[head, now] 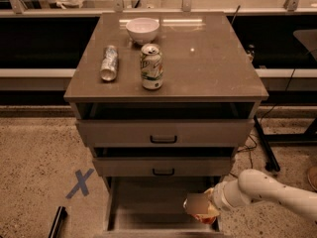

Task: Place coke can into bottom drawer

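Gripper [205,208] low over right front corner of open bottom drawer [143,202], clenched around coke can [195,204]. Can tilted, silver end facing left; contact with drawer floor not discernible. White arm [270,192] entering from right. On cabinet top [213,58]: white-green can [151,67] upright, slim silver can [109,63] lying beside it, white bowl [142,29] behind.

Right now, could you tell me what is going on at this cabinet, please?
The robot's arm reaches in from the right, and its gripper is closed on the coke can, holding it low over the right side of the open bottom drawer. The can has not yet been let go. On the cabinet top are an upright white-green can, a silver can lying on its side and a white bowl.
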